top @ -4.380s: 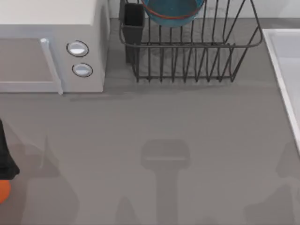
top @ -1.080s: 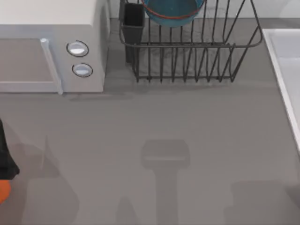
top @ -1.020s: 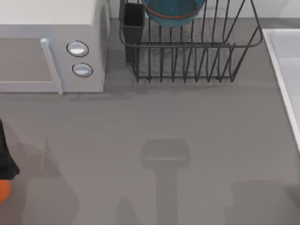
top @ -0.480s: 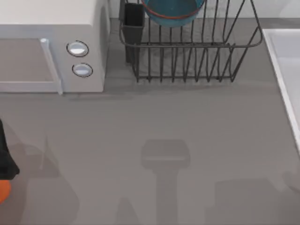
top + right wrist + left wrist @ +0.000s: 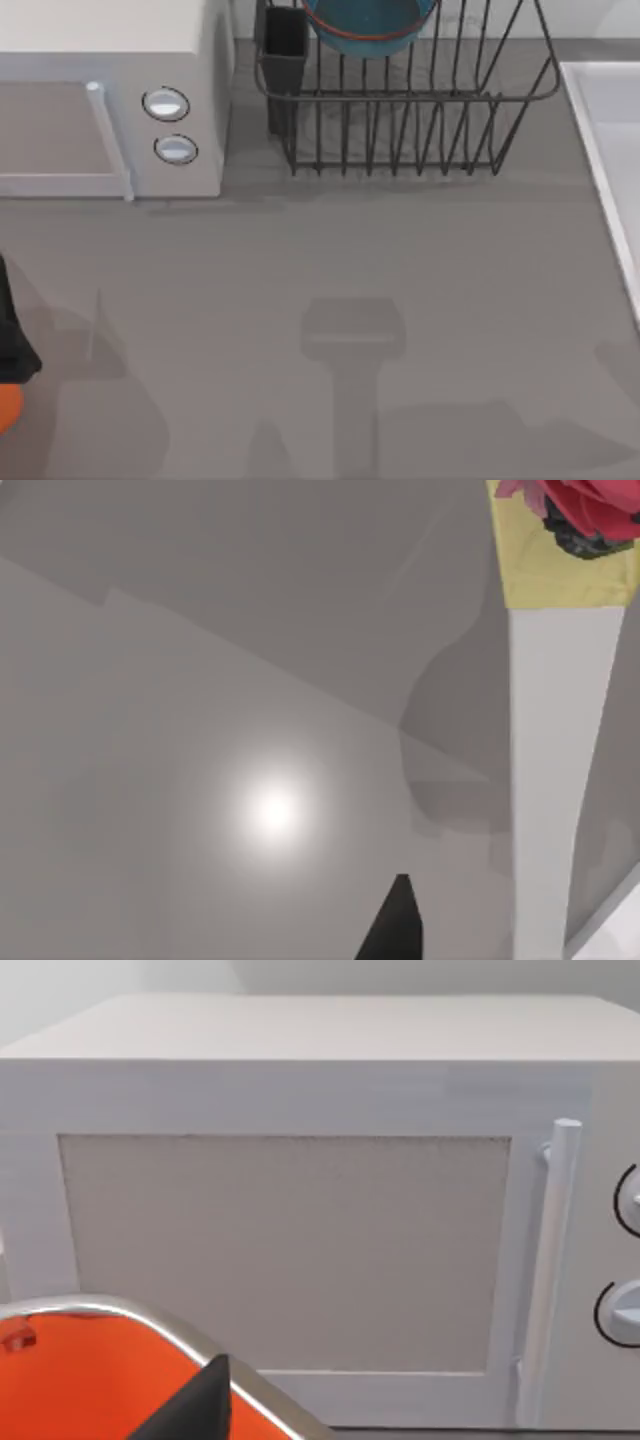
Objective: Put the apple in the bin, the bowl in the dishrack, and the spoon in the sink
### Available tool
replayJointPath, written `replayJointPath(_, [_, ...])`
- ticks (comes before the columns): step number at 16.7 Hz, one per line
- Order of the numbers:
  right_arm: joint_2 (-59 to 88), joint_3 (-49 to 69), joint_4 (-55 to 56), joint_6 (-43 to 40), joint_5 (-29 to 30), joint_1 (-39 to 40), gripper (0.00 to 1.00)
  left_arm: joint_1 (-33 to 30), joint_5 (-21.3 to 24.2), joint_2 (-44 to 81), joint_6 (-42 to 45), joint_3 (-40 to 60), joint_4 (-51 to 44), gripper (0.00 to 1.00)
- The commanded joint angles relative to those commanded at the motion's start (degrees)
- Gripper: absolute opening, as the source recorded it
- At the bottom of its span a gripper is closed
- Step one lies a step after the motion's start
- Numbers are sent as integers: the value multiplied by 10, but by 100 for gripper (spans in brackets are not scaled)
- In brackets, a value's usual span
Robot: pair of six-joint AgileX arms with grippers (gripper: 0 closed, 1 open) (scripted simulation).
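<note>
The round deep-blue glazed bowl [image 5: 368,25] already sat in the black wire dishrack [image 5: 405,95] (apple and spoon unaccounted for); neither gripper's state could be told.

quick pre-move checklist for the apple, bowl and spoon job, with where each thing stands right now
1. Round deep-blue glazed bowl in the large black wire dishrack: ok, it sits among the tines at the top view's upper edge.
2. Small red apple in the bin: cannot tell; the left wrist view shows an orange bin with a metal rim in front of the white microwave, its inside mostly hidden.
3. Spoon in the pale grey-white sink: cannot tell; the visible strip of basin at the table's right holds nothing.
4. Grey table between microwave and sink: ok, nothing in the way.
</note>
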Motion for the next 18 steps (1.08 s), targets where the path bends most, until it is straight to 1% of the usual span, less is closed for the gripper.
replayJointPath(5, [8,4,-1,0,0,-1,0,0,0,0,0,0,0,100])
replayJointPath(7, [36,34,-14,-6,0,-3,0,0,0,0,0,0,0,100])
replayJointPath(9, [86,89,-35,-15,1,-6,0,0,0,0,0,0,0,100])
replayJointPath(11, [153,167,-62,-25,1,-10,0,0,0,0,0,0,0,100])
replayJointPath(13, [232,269,-93,-35,2,-13,0,0,0,0,0,0,0,100])
replayJointPath(18, [457,598,-182,-53,4,-24,0,0,0,0,0,0,0,100])
